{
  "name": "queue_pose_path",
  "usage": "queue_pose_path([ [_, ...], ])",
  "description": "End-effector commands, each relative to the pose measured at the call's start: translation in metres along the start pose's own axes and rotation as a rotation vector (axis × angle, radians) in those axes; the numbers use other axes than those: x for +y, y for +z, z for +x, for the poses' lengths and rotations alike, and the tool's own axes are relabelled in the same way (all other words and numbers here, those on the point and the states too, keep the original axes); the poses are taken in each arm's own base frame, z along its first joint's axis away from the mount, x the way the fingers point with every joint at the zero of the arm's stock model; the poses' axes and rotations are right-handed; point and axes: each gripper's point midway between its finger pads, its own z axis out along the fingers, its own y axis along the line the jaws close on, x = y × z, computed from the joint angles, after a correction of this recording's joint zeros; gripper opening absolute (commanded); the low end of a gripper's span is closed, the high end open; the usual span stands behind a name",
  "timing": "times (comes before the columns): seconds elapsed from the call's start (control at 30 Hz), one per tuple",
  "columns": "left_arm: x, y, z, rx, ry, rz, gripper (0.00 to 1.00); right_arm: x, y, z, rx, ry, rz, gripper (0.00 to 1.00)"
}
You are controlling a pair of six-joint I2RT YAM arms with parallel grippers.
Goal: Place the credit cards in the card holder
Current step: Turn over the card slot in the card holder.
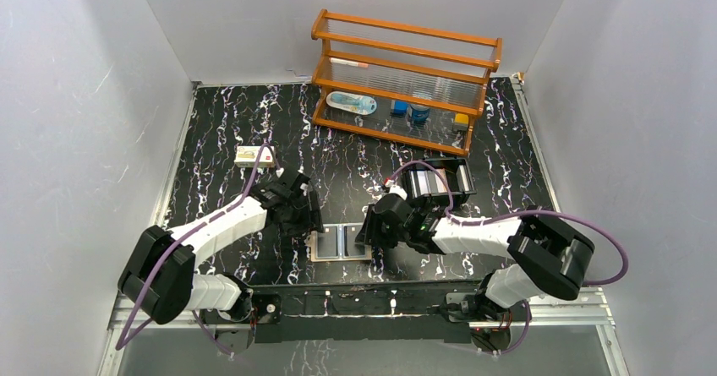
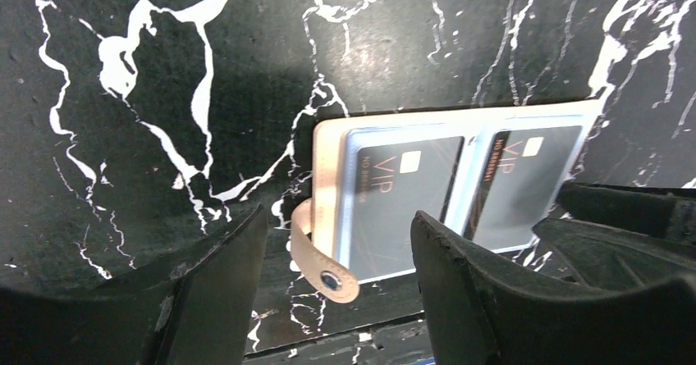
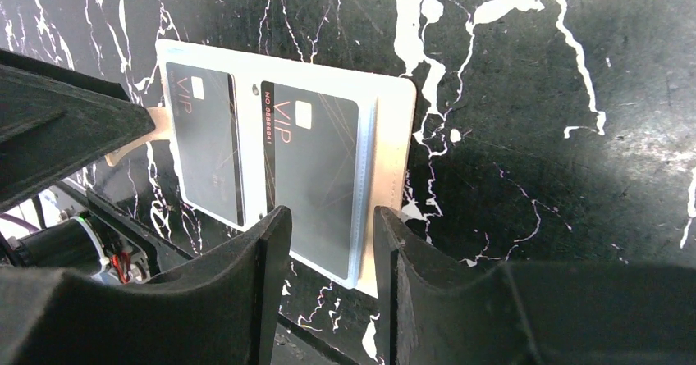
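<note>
The tan card holder [image 1: 341,242] lies opened flat on the black marbled table [image 1: 220,122], close to its near edge and between the two arms. Both credit cards [image 2: 394,193] are in it. They are dark grey, lettered VIP, one on each half, each bordered by a pale bluish sleeve edge, though I cannot tell whether they are pushed fully home. The snap strap [image 2: 316,262] sticks out from the holder's left side.

The left gripper [image 2: 338,221] hovers over that strap side with its fingers well apart and nothing between them. The right gripper [image 3: 332,213] hangs over the opposite edge of the holder, its fingers also parted but with a narrower gap, clasping nothing.

A wooden rack [image 1: 406,72] stands at the back of the table, well apart from the holder.
</note>
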Motion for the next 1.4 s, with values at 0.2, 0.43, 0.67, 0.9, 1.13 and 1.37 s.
queue_pose_path([
  [0.2,0.009,0.006,0.016,0.041,0.018,0.015,0.54,0.031,0.001,-0.011,-0.021,0.003,-0.087,0.49],
  [0.43,0.002,0.007,0.017,0.044,0.015,0.06,0.11,0.038,-0.004,-0.017,-0.034,-0.001,-0.088,0.49],
  [0.67,-0.005,0.007,0.02,0.047,0.001,0.108,0.0,0.04,-0.006,-0.017,-0.034,-0.006,-0.083,0.49],
  [0.9,-0.005,0.007,0.021,0.047,-0.003,0.112,0.0,0.032,-0.016,-0.024,-0.063,-0.02,-0.028,0.5],
  [1.13,-0.007,0.008,0.021,0.048,-0.01,0.119,0.0,0.039,-0.02,-0.025,-0.067,-0.036,-0.065,0.49],
  [1.37,-0.007,0.009,0.023,0.054,-0.014,0.124,0.0,0.039,-0.02,-0.026,-0.068,-0.046,-0.057,0.51],
])
